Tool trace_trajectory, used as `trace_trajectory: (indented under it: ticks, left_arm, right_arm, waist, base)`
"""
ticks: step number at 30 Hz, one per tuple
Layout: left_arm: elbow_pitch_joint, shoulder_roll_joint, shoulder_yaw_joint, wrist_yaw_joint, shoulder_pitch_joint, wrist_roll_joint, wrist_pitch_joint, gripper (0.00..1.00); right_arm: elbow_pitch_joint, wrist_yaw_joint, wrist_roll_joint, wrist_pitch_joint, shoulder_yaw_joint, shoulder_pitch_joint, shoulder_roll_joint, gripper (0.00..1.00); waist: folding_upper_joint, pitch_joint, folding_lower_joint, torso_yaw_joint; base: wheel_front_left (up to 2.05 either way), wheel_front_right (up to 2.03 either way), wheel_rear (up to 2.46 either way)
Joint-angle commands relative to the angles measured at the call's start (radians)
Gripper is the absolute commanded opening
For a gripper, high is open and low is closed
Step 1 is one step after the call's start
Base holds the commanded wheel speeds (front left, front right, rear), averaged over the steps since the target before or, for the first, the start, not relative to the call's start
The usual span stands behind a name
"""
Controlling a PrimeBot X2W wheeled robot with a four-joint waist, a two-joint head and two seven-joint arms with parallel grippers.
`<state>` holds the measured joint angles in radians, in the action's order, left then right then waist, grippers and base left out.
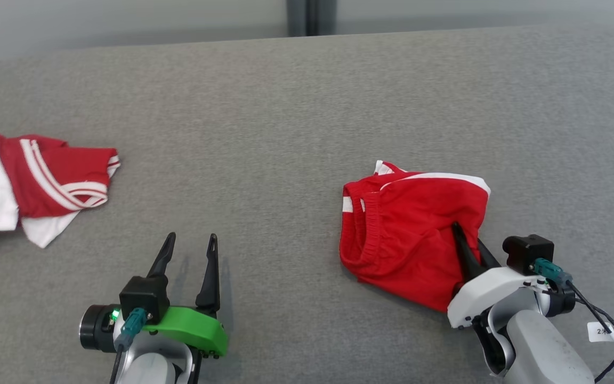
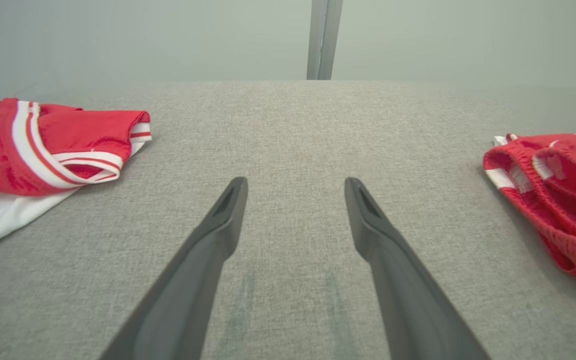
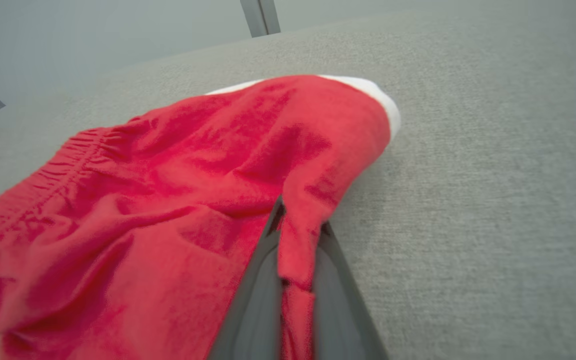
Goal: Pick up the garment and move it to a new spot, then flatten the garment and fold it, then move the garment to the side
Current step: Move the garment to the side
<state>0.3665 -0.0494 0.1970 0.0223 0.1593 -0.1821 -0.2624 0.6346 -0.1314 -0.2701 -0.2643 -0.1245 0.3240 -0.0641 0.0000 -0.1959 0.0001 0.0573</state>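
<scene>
right tool (image 1: 467,234) has its two dark fingers pressed together on a fold of the red garment (image 1: 413,224), pinching the cloth at the garment's near right edge. in the right wrist view a strip of red fabric runs down between the fingers, and that picture is slightly blurred. largest in sight is the grey cloth-covered table (image 1: 307,106), which stretches across the whole head view, with a pale wall (image 1: 126,21) and a dark upright strip (image 1: 309,16) behind its far edge. the garment lies crumpled on the table's right half, in front of the right arm. it is red, with a gathered elastic waistband turned toward the left and white trim along its far edge. well apart from it, at the table's left edge, lies a second heap of clothing (image 1: 46,181), red with white stripes beside a white piece, partly cut off by the frame. left tool (image 1: 192,237) sits low at the near left, between the two heaps, its fingers spread wide and pointing away from the robot, gripping nothing. the left wrist view shows grey table cloth between them; whether the tips touch the table i cannot tell.
</scene>
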Motion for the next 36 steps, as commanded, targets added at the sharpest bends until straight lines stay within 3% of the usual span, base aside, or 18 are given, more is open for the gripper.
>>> trace_trajectory:
  ticks: [1, 9, 17, 20, 26, 36]
  left_arm:
    - [0.0, -0.003, 0.001, 0.004, 0.019, 0.01, -0.003, 1.0]
    - [0.01, -0.003, 0.022, 0.02, 0.033, 0.016, -0.003, 1.0]
    - [-0.004, -0.004, 0.059, 0.026, 0.056, 0.021, -0.003, 1.0]
    - [-0.009, -0.004, 0.067, 0.03, 0.072, 0.031, -0.003, 1.0]
    - [-0.027, -0.004, 0.08, 0.032, 0.127, 0.048, -0.003, 1.0]
    - [-0.091, -0.006, 0.08, 0.049, 0.211, 0.119, -0.003, 1.0]
  right_arm:
    - [-0.005, 0.001, -0.001, 0.0, 0.004, -0.015, 0.003, 0.0]
    - [-0.008, 0.001, -0.002, 0.0, -0.008, -0.046, 0.007, 0.0]
    - [0.001, 0.001, -0.016, 0.0, -0.044, -0.032, 0.009, 0.0]
    - [0.0, 0.001, -0.012, 0.0, -0.077, 0.009, 0.01, 0.0]
    - [0.016, 0.001, 0.013, 0.0, -0.136, 0.126, -0.047, 0.0]
    - [0.154, 0.001, 0.046, 0.0, -0.137, 0.419, -0.27, 0.0]
  waist:
    - [0.0, 0.047, -0.0001, -0.176]
    - [0.0, 0.061, -0.0001, -0.371]
    - [0.0, 0.028, -0.0001, -0.453]
    - [0.0, -0.006, -0.0001, -0.442]
    - [0.0, -0.101, -0.0001, -0.352]
    - [0.0, -0.271, -0.0001, -0.193]
  base:
    - [0.0, 0.0, 0.0]
    - [0.0, 0.0, 0.0]
    - [0.0, 0.0, 0.0]
    - [0.0, 0.0, 0.0]
    - [0.0, 0.0, 0.0]
    - [0.0, 0.0, 0.0]
